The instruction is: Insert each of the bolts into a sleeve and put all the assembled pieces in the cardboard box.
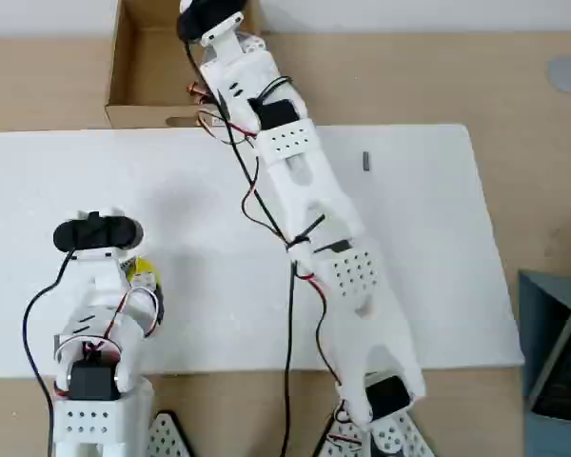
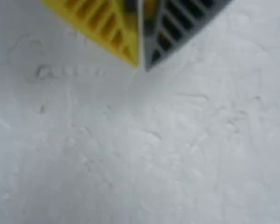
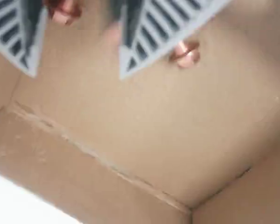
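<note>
The right claw [image 3: 78,74] is held inside the cardboard box [image 3: 154,130], its 2 ribbed fingers spread apart with nothing gripped between them. 1 copper-coloured piece [image 3: 185,53] is seen lying on the box floor just beside 1 finger, and a second copper-coloured piece [image 3: 60,11] close to the other finger. Whether either piece is touched by a finger cannot be told. In the high view, a copper glint is seen at the near wall of the cardboard box [image 1: 119,67], under the long arm.

The step in hand is judged to be the drop-off into the box. It would be done well if the fingers were kept wide and the claw lifted straight up, so that neither piece is dragged along or caught on a rib. The near wall and the loose wires by it should be cleared before any sideways swing is begun.

The left claw [image 2: 141,63] is held low over the white surface [image 1: 171,190], its yellow and grey fingers pressed together at the tips on nothing.

A small dark piece [image 1: 366,161] lies alone on the white surface, well apart from both claws. It is too small to be told as bolt or sleeve, and it is probably what is left to handle.
</note>
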{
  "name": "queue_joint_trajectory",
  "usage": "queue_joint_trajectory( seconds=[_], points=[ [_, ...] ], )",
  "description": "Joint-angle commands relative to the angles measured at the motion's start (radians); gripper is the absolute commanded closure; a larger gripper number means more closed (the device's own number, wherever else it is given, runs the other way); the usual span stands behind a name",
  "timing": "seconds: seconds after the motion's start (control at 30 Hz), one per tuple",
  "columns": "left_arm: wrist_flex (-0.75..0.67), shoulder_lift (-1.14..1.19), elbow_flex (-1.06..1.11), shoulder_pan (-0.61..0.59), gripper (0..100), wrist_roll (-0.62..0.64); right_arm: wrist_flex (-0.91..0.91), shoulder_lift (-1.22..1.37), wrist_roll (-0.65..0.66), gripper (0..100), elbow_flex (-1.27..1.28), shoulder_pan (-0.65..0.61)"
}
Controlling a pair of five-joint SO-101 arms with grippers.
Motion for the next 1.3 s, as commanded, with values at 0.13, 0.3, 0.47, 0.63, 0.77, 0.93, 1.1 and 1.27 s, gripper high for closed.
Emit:
queue_joint_trajectory(
  seconds=[0.13, 0.3, 0.47, 0.63, 0.77, 0.93, 1.1, 1.27],
  points=[
    [-0.018, -0.008, 0.012, -0.012, 100, -0.008, 0.043, -0.001, 0.006, 86.0, -0.117, -0.015],
    [-0.018, -0.008, 0.012, -0.012, 100, -0.008, 0.097, -0.004, 0.006, 86.0, -0.189, -0.015],
    [-0.018, -0.008, 0.012, -0.012, 100, -0.008, 0.215, -0.004, 0.006, 92.8, -0.355, -0.013],
    [-0.018, -0.008, 0.012, -0.012, 100, -0.008, 0.359, -0.004, 0.037, 99.0, -0.549, -0.012],
    [-0.018, -0.008, 0.012, -0.012, 100, -0.008, 0.483, -0.005, 0.075, 98.9, -0.693, -0.012],
    [-0.018, -0.008, 0.012, -0.012, 100, -0.008, 0.628, -0.125, 0.08, 98.9, -0.696, -0.004],
    [-0.018, -0.008, 0.012, -0.012, 100, -0.008, 0.809, -0.255, 0.08, 98.9, -0.696, -0.004],
    [-0.018, -0.008, 0.012, -0.012, 100, -0.008, 1.037, -0.403, 0.077, 98.9, -0.691, -0.004]
  ],
)
